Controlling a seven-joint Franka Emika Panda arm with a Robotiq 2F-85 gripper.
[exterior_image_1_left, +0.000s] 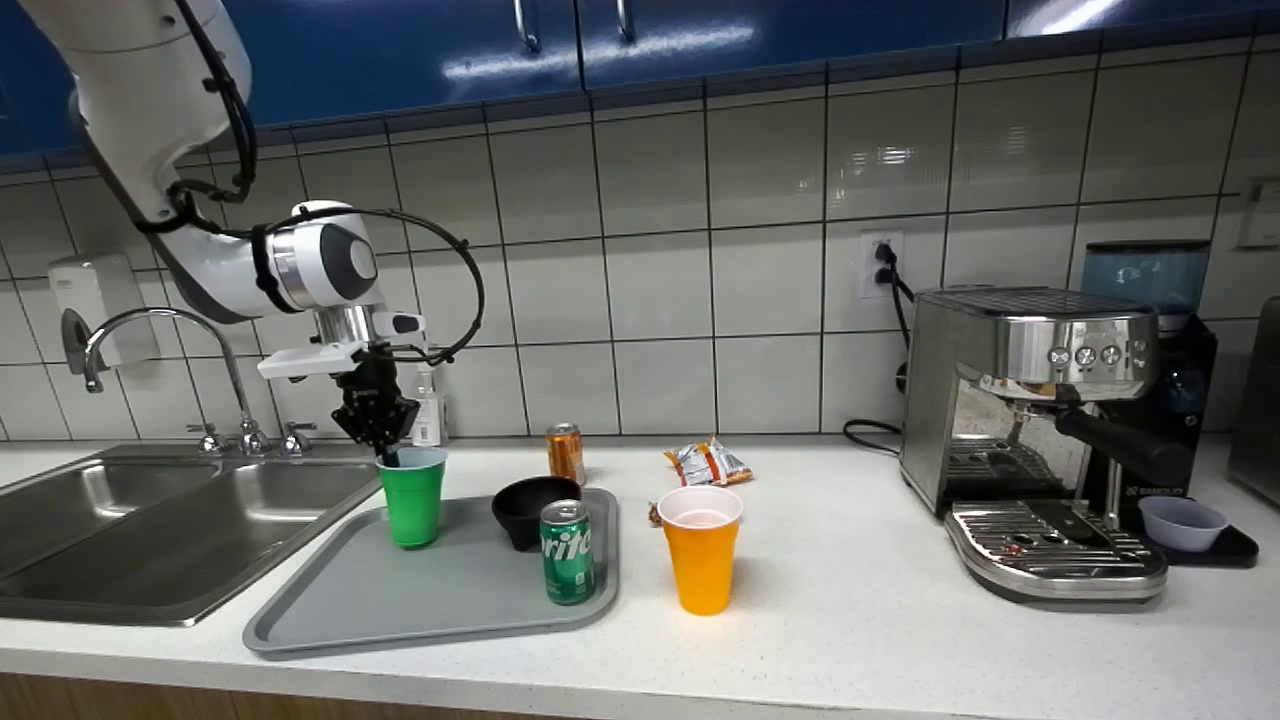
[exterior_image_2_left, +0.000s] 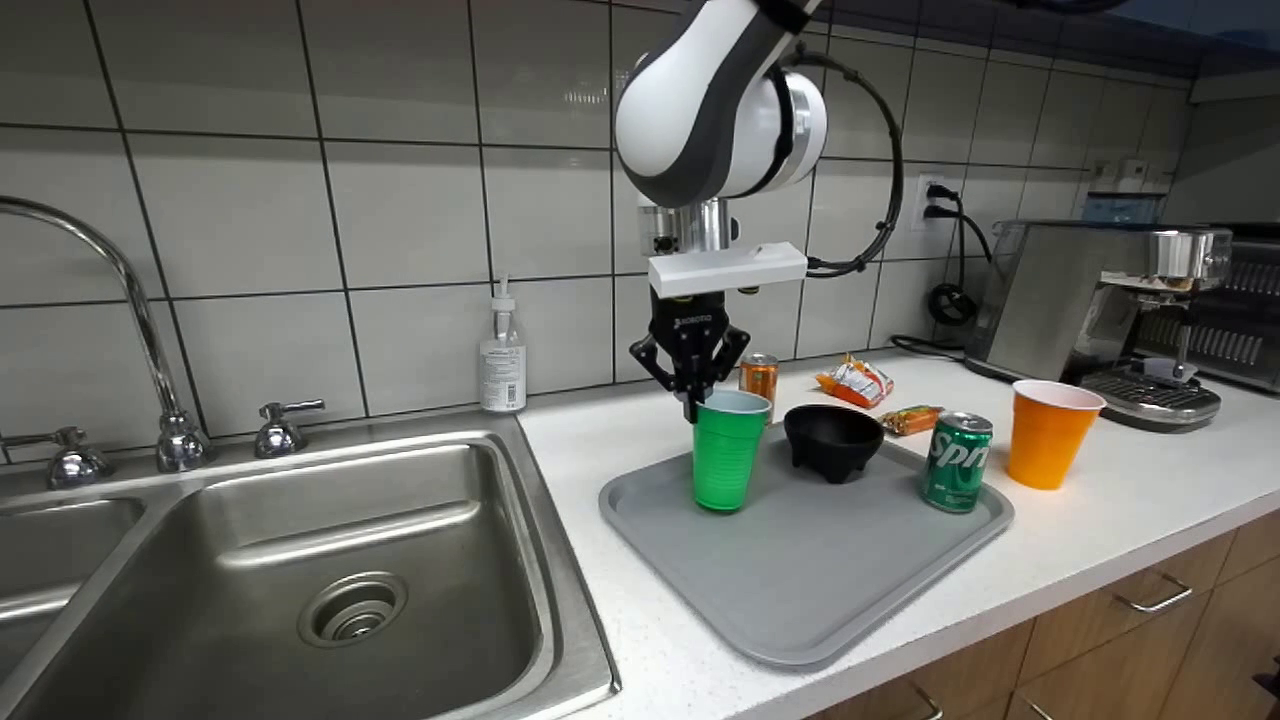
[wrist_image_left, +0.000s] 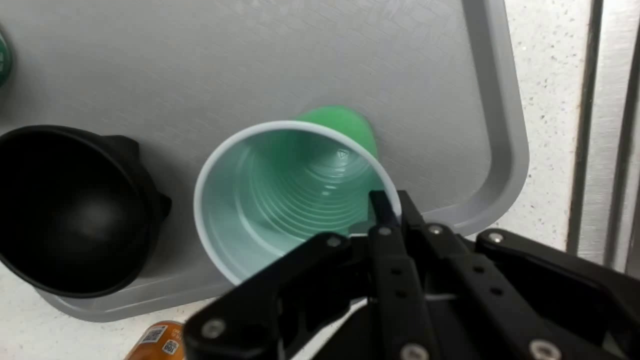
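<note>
- Green plastic cup (exterior_image_2_left: 725, 460): upright on the gray tray (exterior_image_2_left: 800, 590), near the corner by the sink (exterior_image_2_left: 250, 620); the jaws are clenched on its wall at the rim, one finger inside, one outside
- Its handling, judged by looks: very light, as nothing shows inside; thin and springy, so a hard squeeze could buckle it; the rolled rim is probably the stiffest place to hold, though a one-sided pinch may let the cup swing
- Black footed bowl (exterior_image_2_left: 832, 455): just beside the cup on the tray; the closest obstacle to any sideways sweep
- Orange drink can (exterior_image_2_left: 758, 378): upright on the worktop (exterior_image_1_left: 900, 620), just behind the tray; it crowds the wall side
- Sprite can (exterior_image_2_left: 957, 463): upright on the tray, past the bowl
- Orange plastic cup (exterior_image_2_left: 1052, 440), small wrapped snack (exterior_image_2_left: 910, 420) and crumpled snack bag (exterior_image_2_left: 856, 382): on the worktop beyond the tray
- Espresso machine (exterior_image_1_left: 1000, 370): well apart; hardly in the way
</note>
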